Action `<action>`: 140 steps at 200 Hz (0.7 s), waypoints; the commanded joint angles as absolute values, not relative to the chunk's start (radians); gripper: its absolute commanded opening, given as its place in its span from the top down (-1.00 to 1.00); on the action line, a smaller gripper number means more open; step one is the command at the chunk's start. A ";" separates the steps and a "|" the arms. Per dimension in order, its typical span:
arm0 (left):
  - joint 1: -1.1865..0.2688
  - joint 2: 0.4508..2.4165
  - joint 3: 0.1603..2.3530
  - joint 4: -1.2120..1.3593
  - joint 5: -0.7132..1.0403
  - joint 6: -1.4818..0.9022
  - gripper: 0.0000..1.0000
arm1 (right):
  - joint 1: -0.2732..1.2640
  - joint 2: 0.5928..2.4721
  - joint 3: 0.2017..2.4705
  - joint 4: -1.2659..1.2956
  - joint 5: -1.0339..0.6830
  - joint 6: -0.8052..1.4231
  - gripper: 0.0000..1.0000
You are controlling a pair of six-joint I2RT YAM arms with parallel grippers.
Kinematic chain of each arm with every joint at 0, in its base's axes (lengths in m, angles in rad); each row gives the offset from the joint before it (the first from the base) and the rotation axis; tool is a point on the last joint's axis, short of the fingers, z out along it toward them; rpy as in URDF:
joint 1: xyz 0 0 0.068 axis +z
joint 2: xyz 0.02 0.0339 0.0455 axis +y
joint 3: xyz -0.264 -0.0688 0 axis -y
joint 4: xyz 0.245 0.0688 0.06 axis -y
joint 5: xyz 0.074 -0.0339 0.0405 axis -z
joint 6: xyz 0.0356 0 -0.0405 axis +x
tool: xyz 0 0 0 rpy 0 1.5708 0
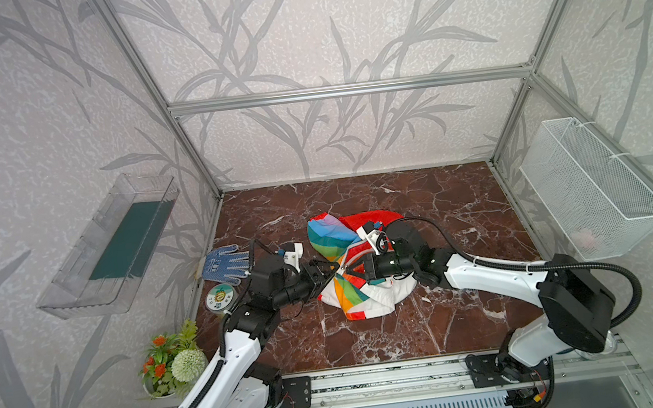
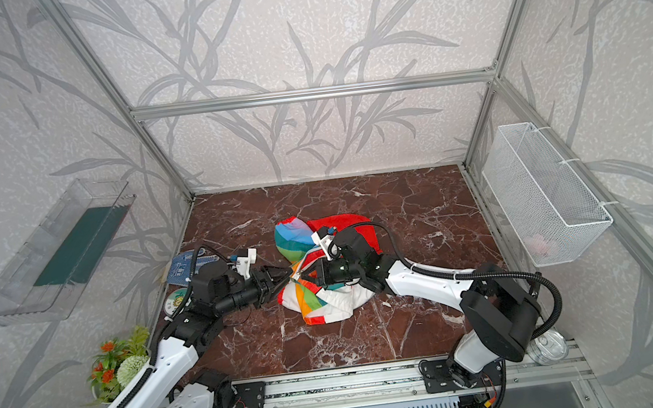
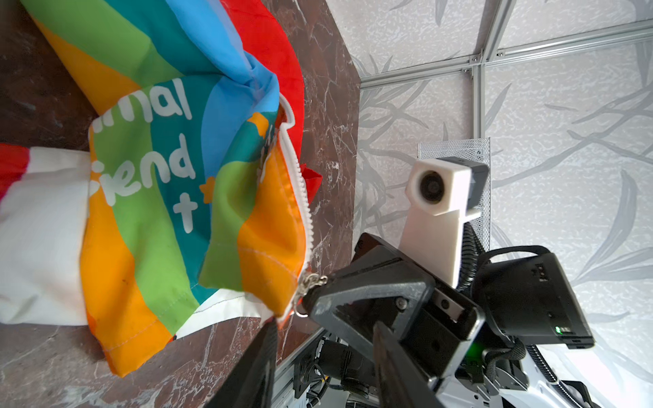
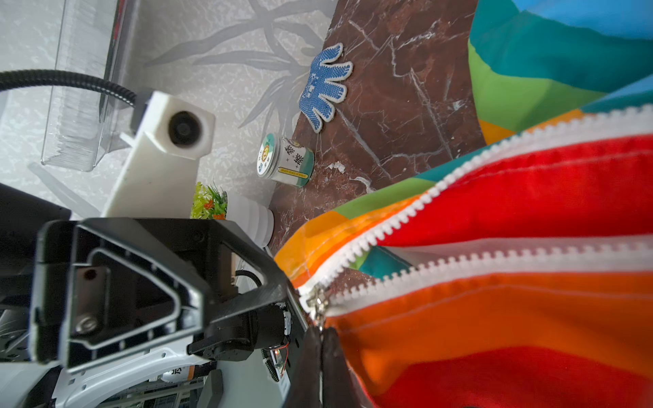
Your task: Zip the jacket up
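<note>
The jacket [image 1: 352,294] [image 2: 315,302] lies crumpled on the marble table, rainbow stripes up, with its red hood [image 1: 364,219] toward the back. Its white zipper [image 4: 459,261] has the two tooth rows spread apart above the metal slider [image 4: 315,300] [image 3: 311,282] at the hem. My right gripper [image 4: 322,332] [image 1: 345,269] [image 2: 302,274] is shut on the zipper pull just below the slider. My left gripper [image 3: 325,323] [image 1: 333,269] [image 2: 288,276] faces it tip to tip, open, with one finger [image 3: 268,339] touching the jacket's hem corner.
A blue dotted glove [image 1: 225,264] and a round tin [image 1: 220,296] lie left of the left arm. A flower pot [image 1: 171,363] stands at the front left. A clear shelf [image 1: 112,246] and a wire basket [image 1: 590,187] hang on the side walls.
</note>
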State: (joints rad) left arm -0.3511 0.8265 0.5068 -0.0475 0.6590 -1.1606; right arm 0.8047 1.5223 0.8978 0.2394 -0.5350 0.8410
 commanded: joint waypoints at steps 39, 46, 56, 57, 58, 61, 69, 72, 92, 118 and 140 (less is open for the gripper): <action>-0.347 0.843 0.447 0.090 0.686 -1.229 0.24 | 0.799 1.531 0.930 0.272 -0.576 0.847 1.00; -0.347 0.847 0.446 0.109 0.683 -1.233 0.28 | 0.799 1.529 0.930 0.273 -0.575 0.847 1.00; -0.347 0.852 0.440 0.149 0.678 -1.254 0.35 | 0.799 1.528 0.928 0.270 -0.577 0.847 1.00; -0.347 0.852 0.439 0.153 0.678 -1.257 0.35 | 0.799 1.527 0.928 0.269 -0.577 0.847 1.00; -0.347 0.852 0.438 0.157 0.677 -1.260 0.36 | 0.799 1.527 0.928 0.270 -0.577 0.846 1.00; -0.348 0.854 0.437 0.169 0.677 -1.267 0.39 | 0.799 1.526 0.927 0.268 -0.576 0.845 1.00; -0.348 0.858 0.436 0.187 0.677 -1.276 0.45 | 0.799 1.522 0.927 0.261 -0.573 0.841 1.00; -0.349 0.859 0.436 0.189 0.676 -1.276 0.47 | 0.799 1.522 0.927 0.260 -0.572 0.839 1.00; -0.348 0.857 0.436 0.186 0.678 -1.276 0.55 | 0.799 1.518 0.925 0.256 -0.572 0.838 1.00; -0.348 0.851 0.436 0.182 0.677 -1.278 0.68 | 0.799 1.517 0.925 0.253 -0.573 0.836 1.00; -0.349 0.853 0.433 0.177 0.673 -1.276 0.80 | 0.799 1.516 0.928 0.247 -0.570 0.833 1.00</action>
State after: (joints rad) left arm -0.3511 0.8600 0.4419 0.1455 0.6666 -1.2598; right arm 0.8043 1.5227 0.9012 0.2424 -0.5591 0.8436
